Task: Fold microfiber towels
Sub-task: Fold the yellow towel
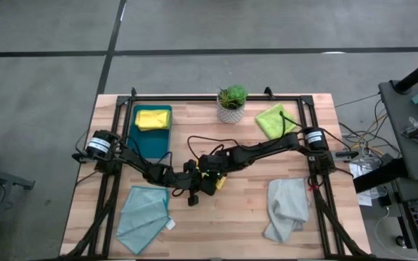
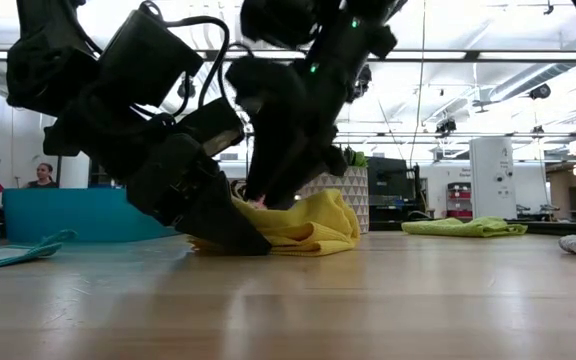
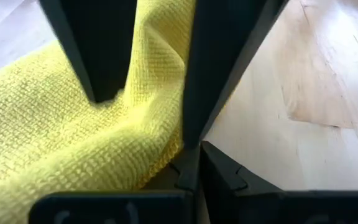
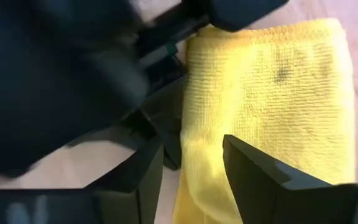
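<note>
Yellow towel [image 2: 303, 228] bunched at table [image 2: 388, 300] centre | left gripper [image 3: 188, 152] pressed together, pinching towel edge, cloth trailing beyond its jaws | right gripper [image 4: 191, 168] spread, a towel fold between its jaws, apparently not gripped | both grippers nearly touching

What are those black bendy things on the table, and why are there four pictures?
They are two robot arms with pinchers for hands. One picture looks down from above, one looks across the table, and two come from little cameras on the arms' wrists. The arms meet at a yellow towel in the middle of the table. The left gripper is pinched shut on its edge; the right gripper stands open over it. Around them lie a teal towel, a grey towel, a green towel, another yellow towel in a tray and a potted plant.
</note>
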